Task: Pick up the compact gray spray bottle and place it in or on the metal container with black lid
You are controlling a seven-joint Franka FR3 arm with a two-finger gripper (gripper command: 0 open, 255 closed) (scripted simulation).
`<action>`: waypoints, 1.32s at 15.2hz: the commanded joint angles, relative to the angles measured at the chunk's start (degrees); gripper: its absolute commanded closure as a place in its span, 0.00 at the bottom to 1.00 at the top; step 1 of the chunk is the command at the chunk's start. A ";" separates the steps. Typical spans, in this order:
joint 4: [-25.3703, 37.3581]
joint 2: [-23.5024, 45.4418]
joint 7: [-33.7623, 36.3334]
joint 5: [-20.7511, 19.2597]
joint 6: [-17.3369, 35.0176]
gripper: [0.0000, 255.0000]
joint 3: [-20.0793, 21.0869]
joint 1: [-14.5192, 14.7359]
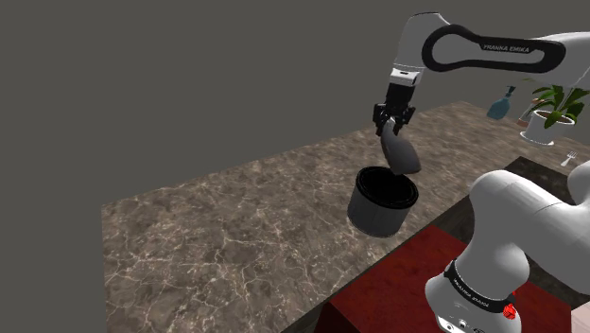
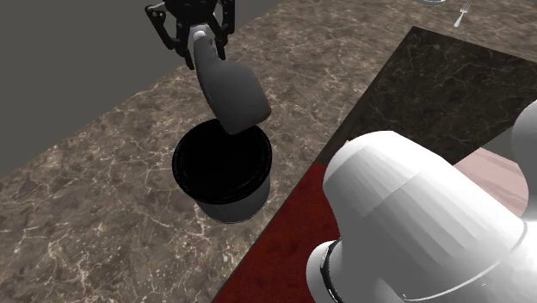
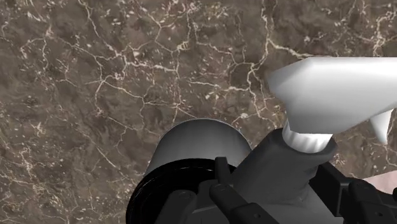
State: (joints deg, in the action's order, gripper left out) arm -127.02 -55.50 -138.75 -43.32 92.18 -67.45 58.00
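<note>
Gripper [image 1: 393, 123] clamps gray spray btl [image 1: 401, 154] tilted over container [image 1: 378, 216] mouth.

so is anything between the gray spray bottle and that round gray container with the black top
Nothing visible does. The gray spray bottle, clasped at its neck by the black gripper, hangs just over the round gray container with the black top. Only open air lies between the bottle's base and the container's top.
</note>
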 commanded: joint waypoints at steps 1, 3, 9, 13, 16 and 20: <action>-3.40 -0.92 2.27 1.15 -0.21 1.00 3.37 -2.20; -6.97 -2.11 4.67 2.22 -0.17 1.00 6.46 -4.07; -17.00 -6.27 12.66 6.61 -0.20 1.00 15.99 -7.84; -19.34 -6.36 12.80 4.74 2.30 1.00 13.81 -8.17; -20.98 -6.27 12.89 3.28 4.23 1.00 12.05 -8.36; -23.01 -5.92 13.04 1.22 6.90 1.00 9.53 -8.51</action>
State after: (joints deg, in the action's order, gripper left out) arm -149.44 -61.40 -125.66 -41.52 98.46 -57.30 49.69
